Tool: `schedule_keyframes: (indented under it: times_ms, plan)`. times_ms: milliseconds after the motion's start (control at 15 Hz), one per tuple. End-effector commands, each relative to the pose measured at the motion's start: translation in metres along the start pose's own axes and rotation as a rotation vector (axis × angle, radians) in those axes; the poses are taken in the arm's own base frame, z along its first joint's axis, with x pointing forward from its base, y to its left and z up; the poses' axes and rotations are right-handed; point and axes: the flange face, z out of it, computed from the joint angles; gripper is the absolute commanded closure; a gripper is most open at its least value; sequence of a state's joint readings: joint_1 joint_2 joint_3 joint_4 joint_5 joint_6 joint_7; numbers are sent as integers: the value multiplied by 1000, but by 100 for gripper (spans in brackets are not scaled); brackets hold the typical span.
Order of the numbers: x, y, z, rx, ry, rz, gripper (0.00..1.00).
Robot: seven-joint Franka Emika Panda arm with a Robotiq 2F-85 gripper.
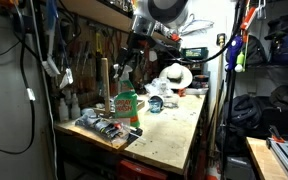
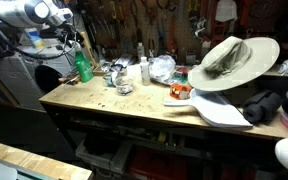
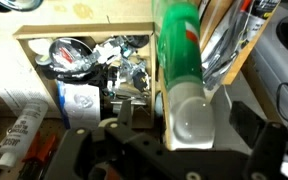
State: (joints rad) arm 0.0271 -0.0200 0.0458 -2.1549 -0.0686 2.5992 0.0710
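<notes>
Green bottle (image 3: 179, 60) stands upright at the back corner of the bench (image 2: 134, 105), just beside a wooden box (image 3: 84, 30) of clutter. My pincer (image 3: 179, 138) hangs over its white cap (image 3: 189, 118), spread wide and gripping nothing. I reckon that's because the crowding leaves the top free.

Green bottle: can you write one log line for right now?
green bottle: upright, white cap | end effector: open, above it | workbench: cluttered

On your counter (image 2: 94, 108) you have a wide-brimmed hat (image 2: 234, 58), a white bottle (image 2: 145, 70) and crumpled plastic (image 2: 162, 67) just beside it.
</notes>
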Motion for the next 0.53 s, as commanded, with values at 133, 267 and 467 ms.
schedule_keyframes:
  times_ms: [133, 267, 467]
  plan:
    - [-28, 10, -37, 6, -187, 4, 0]
    - [-39, 13, -50, 1, -237, 3, 0]
    - [-61, 17, -68, -33, -279, -14, 0]
